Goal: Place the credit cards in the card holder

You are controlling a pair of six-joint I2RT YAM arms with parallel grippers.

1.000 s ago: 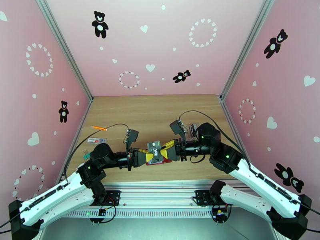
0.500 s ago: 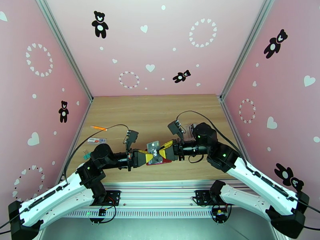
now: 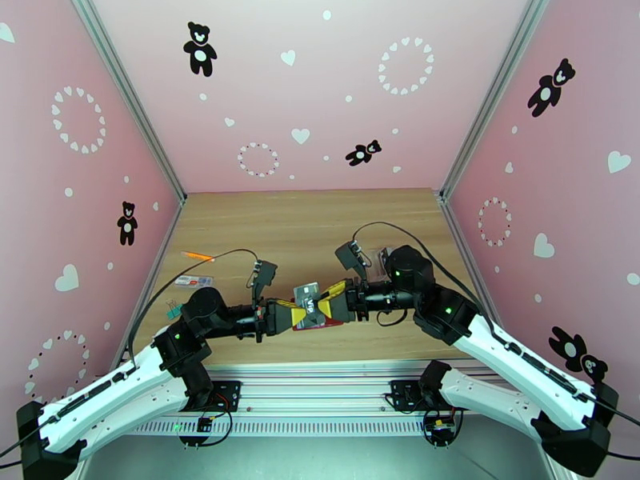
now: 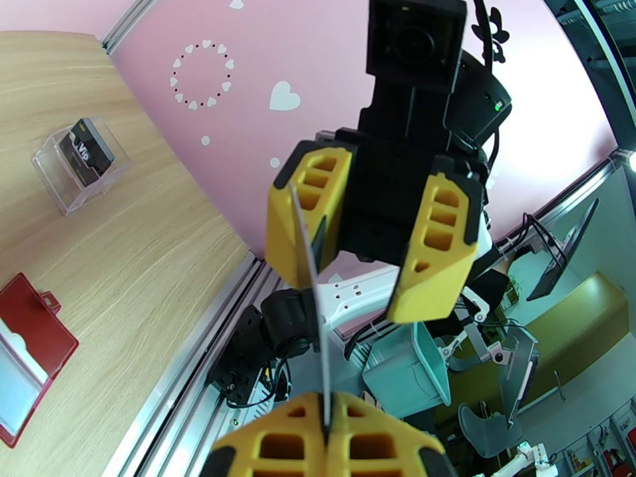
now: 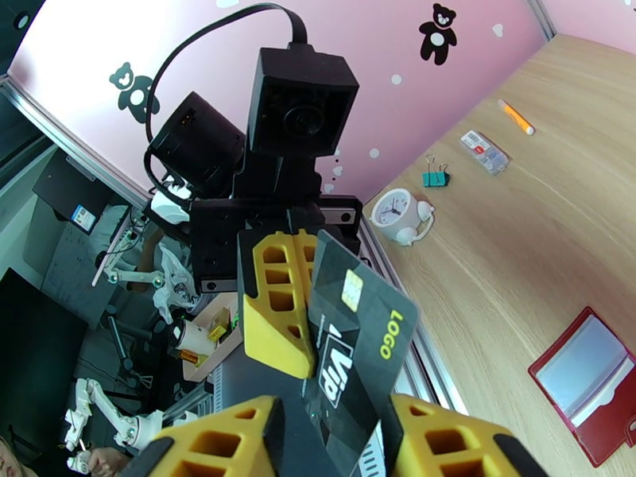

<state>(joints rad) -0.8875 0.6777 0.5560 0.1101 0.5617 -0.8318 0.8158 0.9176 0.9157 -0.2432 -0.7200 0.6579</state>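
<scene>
The left gripper (image 4: 326, 415) has its ribbed yellow fingers pressed together on a thin, glossy black credit card (image 5: 358, 343) with a gold chip, held above the wood-grain table (image 5: 509, 232). The right gripper (image 4: 354, 296) has its jaws apart on either side of the card's other end. The dark-red leather-like card holder (image 5: 584, 367) lies open on the table, grey sleeve up
</scene>
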